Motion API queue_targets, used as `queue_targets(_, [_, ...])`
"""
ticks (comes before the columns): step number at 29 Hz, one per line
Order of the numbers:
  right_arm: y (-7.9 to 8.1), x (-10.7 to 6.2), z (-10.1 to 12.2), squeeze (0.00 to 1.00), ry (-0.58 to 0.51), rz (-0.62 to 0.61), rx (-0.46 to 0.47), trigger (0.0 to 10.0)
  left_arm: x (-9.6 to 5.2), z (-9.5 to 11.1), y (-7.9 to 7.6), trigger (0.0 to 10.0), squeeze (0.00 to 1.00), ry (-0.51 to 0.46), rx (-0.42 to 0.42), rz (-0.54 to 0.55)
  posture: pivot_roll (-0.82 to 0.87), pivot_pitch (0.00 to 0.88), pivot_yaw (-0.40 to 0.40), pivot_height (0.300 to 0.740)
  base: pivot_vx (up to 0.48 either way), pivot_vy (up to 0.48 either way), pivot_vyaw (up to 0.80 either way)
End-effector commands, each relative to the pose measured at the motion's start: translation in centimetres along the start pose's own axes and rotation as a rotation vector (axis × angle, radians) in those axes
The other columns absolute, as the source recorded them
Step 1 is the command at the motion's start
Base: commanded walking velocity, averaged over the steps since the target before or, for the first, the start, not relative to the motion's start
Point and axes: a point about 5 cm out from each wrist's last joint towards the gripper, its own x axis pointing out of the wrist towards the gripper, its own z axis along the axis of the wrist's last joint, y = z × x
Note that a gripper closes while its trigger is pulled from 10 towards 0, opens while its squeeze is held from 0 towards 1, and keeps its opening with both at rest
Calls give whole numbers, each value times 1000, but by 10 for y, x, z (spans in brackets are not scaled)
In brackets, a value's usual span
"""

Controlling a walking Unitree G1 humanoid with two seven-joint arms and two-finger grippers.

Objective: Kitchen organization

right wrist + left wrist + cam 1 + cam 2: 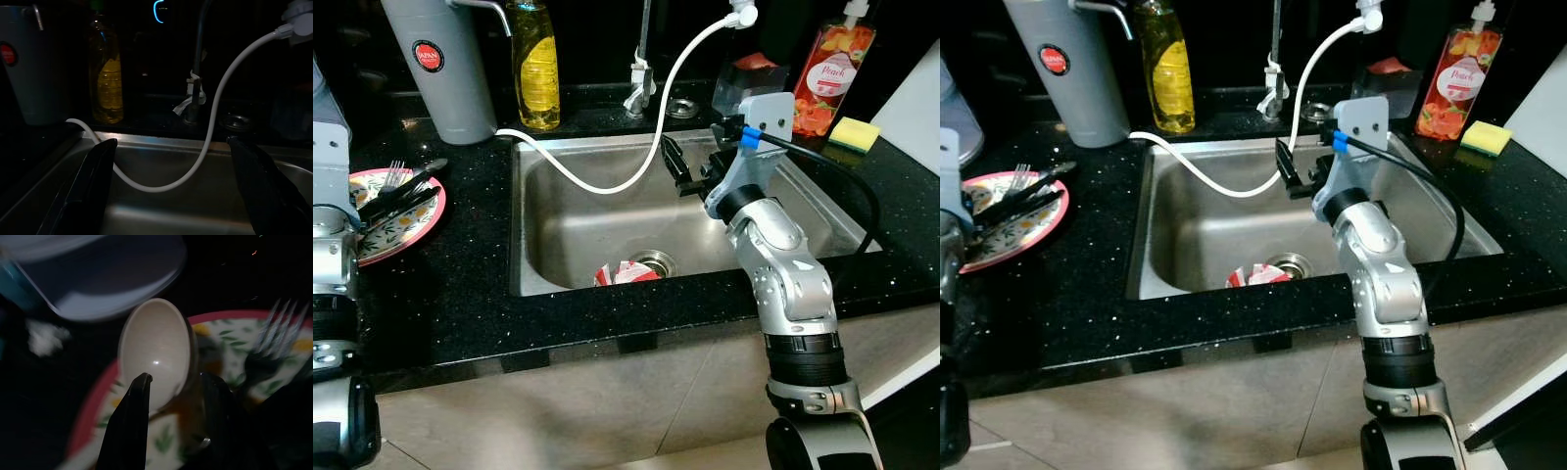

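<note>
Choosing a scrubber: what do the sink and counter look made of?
The sink looks like brushed stainless steel: dull grey sheen with soft reflections. The counter looks like polished black stone, perhaps granite or a composite, glossy with pale glittering specks.

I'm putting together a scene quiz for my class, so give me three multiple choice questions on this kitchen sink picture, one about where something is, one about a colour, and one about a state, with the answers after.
1. Where does the crumpled red and white wrapper lie?
A. on the plate
B. in the sink by the drain
C. on the sponge

2. What colour is the sponge at the sink's far right corner?
A. yellow
B. blue
C. pink

3. How do the right gripper fingers stand?
A. shut on the hose
B. shut on nothing
C. open, apart over the sink

Answers: B, it sits in the sink beside the drain; A, the sponge is yellow; C, the right wrist view shows both fingers wide apart, with the white hose beyond them.
</note>
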Motion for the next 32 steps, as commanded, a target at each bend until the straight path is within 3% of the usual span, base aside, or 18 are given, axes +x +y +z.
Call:
queue_targets(1, [0, 1, -3, 0, 6, -3, 9, 10000, 0, -2, -5, 10000, 0, 34, -76, -39, 91, 0, -9, 740, 0, 0, 0])
queue_targets(5, [0, 0, -3, 0, 6, 0, 9, 10000, 1, -2, -4, 10000, 0, 34, -77, -49, 91, 0, -14, 740, 0, 0, 0])
queue_targets(10, [1, 1, -2, 0, 5, 6, 7, 10000, 7, -3, -3, 10000, 0, 36, -84, -184, 94, 0, -19, 740, 0, 0, 0])
queue_targets(13, [2, 3, -1, 0, -1, 9, 10, 10000, 9, -2, -5, 10000, 0, 31, -28, -261, 94, 0, -18, 740, 0, 0, 0])
queue_targets(16, [2, 3, 0, 0, -4, 10, 10, 10000, 11, -1, -6, 10000, 0, 22, 0, -269, 93, 0, -17, 740, 0, 0, 0])
queue_targets(17, [2, 3, 0, 0, -6, 10, 10, 10000, 13, 4, -3, 8745, 0, 4, 14, -237, 88, 0, -15, 740, 0, 0, 0])
queue_targets(18, [2, 3, 0, 0, -6, 10, 10, 10000, 13, 4, -3, 8745, 0, 4, 14, -237, 88, 0, -15, 740, 0, 0, 0])
queue_targets(19, [2, 3, 0, 0, -6, 9, 9, 10000, 14, 6, 0, 5608, 0, -7, 33, -211, 88, 0, -15, 740, 0, 0, 0])
queue_targets(21, [2, 3, 0, 0, -6, 8, 9, 10000, 14, 8, 1, 5608, 0, -14, 46, -196, 88, 0, -15, 740, 0, 0, 0])
queue_targets(22, [1, 2, 0, 0, -6, 5, 8, 10000, 15, 9, 3, 863, 0, -23, 62, -173, 84, 0, -9, 740, 0, 0, 0])
queue_targets(23, [1, 2, 0, 0, -7, 0, 8, 10000, 16, 9, 6, 0, 0, -33, 92, -137, 84, 0, -9, 740, 0, 0, 0])
queue_targets(32, [-2, 0, 0, 0, -4, -7, 2, 10000, 18, 16, 14, 0, 0, -120, 207, 12, 71, 0, -10, 740, 0, 0, 0])
